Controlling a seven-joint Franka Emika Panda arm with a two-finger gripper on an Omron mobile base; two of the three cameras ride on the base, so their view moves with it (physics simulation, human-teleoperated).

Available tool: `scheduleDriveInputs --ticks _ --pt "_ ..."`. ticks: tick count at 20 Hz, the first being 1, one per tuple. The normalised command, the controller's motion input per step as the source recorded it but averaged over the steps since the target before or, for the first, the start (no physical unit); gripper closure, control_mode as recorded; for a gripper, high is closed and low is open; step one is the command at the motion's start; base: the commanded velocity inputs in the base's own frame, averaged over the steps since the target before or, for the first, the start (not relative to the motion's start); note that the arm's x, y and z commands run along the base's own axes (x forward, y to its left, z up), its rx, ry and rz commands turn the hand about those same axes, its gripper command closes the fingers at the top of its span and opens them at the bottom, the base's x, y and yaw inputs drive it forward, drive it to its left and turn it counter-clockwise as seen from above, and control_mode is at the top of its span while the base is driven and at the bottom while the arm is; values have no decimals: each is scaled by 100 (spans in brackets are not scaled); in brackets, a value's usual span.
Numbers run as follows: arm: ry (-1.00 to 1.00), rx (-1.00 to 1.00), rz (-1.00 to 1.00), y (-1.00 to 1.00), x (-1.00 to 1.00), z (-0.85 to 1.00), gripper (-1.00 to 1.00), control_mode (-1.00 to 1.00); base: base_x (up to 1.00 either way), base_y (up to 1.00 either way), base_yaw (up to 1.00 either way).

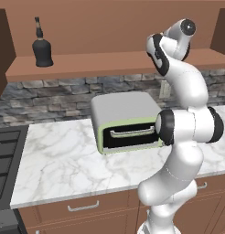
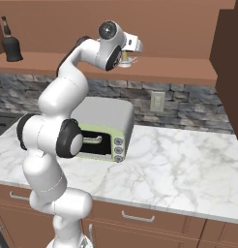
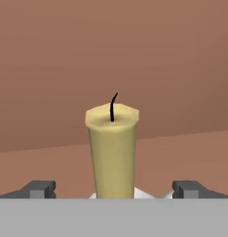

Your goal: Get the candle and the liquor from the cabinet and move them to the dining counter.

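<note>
Standing wide apart, the jaws flank the candle (image 3: 112,152) without touching it, each finger (image 3: 39,189) well clear of the wax; the candle stands upright, wick up, on the cabinet (image 2: 164,68) shelf, bare shelf beyond it. The liquor (image 1: 42,48) stands upright near the shelf's left end. Arm reaches high, hand level
</note>
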Motion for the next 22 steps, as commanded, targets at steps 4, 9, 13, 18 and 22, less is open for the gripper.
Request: scheduleDriveInputs --ticks 4,9,13,18,22 --pt "0 0 0 0 5 -6 -100 -100 0 0 0" --pt "0 0 0 0 4 -2 -100 -100 0 0 0" --pt "0 0 0 0 6 -3 -100 -100 0 0 0" --pt "0 0 0 0 17 -1 -100 -100 0 0 0" --pt "0 0 0 0 5 0 -100 -100 0 0 0"
